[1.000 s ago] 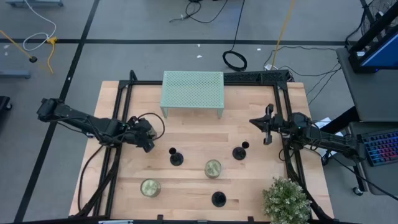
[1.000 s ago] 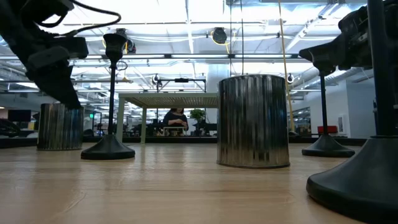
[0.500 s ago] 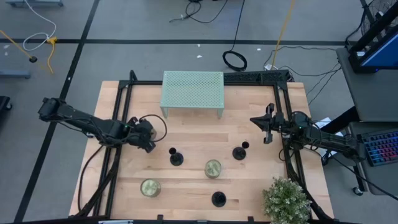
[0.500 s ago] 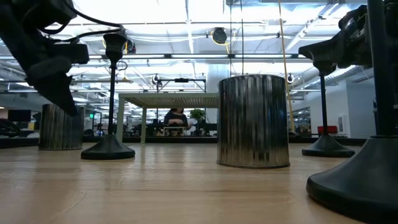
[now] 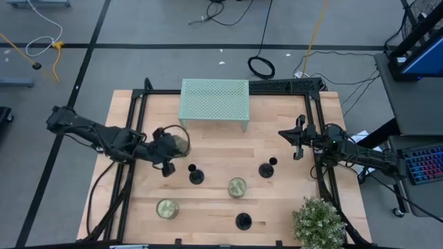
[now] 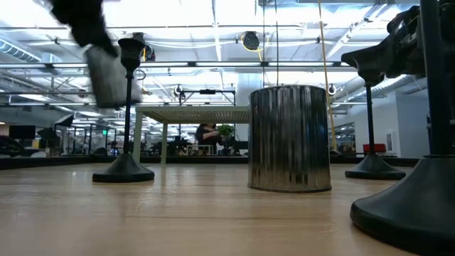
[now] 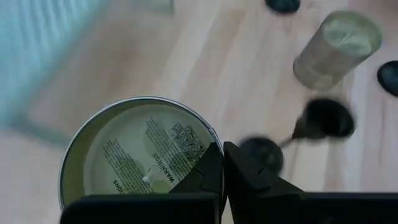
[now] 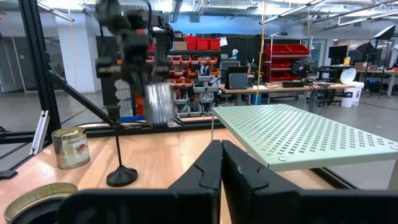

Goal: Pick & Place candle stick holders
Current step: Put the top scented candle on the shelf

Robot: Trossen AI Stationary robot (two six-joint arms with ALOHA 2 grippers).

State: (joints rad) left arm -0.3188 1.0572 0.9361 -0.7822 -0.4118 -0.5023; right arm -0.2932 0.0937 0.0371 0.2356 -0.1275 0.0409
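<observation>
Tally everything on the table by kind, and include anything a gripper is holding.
Black candle holders: 3
Gold tins: 3, two standing on the table and one held off it by the left gripper
Green perforated rack: 1
Plant: 1
Total: 8

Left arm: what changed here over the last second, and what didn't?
The left gripper, shut on the rim of a tin, has lifted the tin clear of the table. The three candle stick holders, the other two tins and the right gripper stayed where they were.
</observation>
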